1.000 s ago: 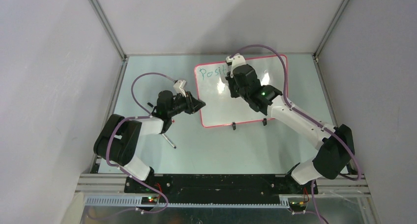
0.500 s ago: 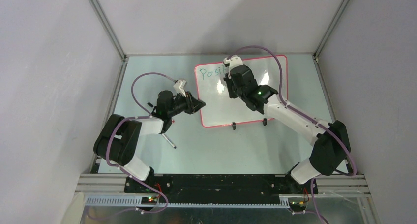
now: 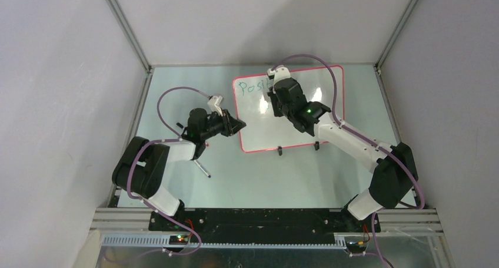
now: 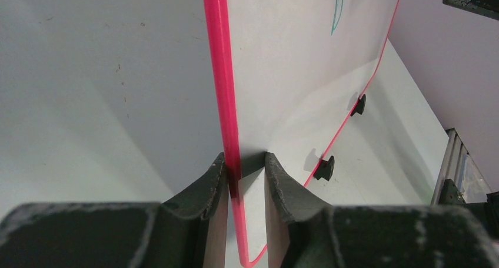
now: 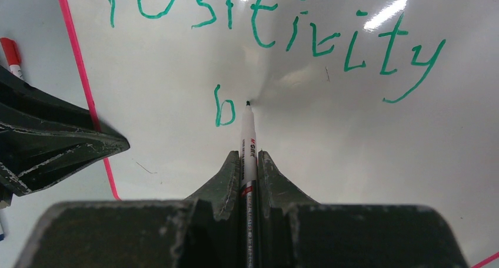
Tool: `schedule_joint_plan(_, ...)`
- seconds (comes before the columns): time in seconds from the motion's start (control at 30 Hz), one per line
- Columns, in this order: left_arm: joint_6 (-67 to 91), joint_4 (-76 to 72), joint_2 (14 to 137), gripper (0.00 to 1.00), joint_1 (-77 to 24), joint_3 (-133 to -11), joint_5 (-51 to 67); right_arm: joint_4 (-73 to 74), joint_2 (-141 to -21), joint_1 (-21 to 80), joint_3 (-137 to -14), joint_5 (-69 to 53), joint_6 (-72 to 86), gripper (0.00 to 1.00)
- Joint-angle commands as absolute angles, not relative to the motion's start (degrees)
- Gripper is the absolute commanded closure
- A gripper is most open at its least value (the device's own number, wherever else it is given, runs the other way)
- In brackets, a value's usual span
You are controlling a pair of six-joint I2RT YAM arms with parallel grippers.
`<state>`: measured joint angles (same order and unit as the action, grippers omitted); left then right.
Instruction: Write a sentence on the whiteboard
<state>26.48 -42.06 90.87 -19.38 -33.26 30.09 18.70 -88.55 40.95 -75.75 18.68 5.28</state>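
The whiteboard [image 3: 259, 132] stands tilted on the table, white with a red-pink rim. The sentence [image 5: 276, 26] in green reads "Positivity", with a lone "b" [image 5: 223, 106] below it. My right gripper [image 5: 248, 156] is shut on a white green-tipped marker [image 5: 248, 141]. The marker's tip is at the board just right of the "b". In the top view the right gripper [image 3: 276, 94] hides most of the writing. My left gripper [image 4: 246, 162] is shut on the board's left rim [image 4: 226, 103] near the lower corner, and it also shows in the top view [image 3: 240, 125].
The board's two black feet [image 3: 280, 151] [image 3: 316, 145] stick out at its near edge. A thin pen [image 3: 202, 168] lies on the table by the left arm. A red-capped marker [image 5: 10, 56] lies left of the board. Walls enclose the table.
My right gripper has shifted slightly to the left over the board with the marker. The left gripper and the board have not moved.
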Motion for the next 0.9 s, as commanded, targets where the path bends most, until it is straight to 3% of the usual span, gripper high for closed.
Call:
schedule_joint_plan(0.0, 24.26, -42.62, 90.27, 0.74, -19.69, -34.83, 28.92, 17.55, -89.06, 40.71, -75.7, 20.33, 4.7, 1.0)
schedule_joint_plan(0.87, 24.25, -43.07, 89.78, 0.75, -19.7, -34.37, 28.83, 22.05, -87.64, 41.62, -73.78, 20.21, 7.07, 1.0)
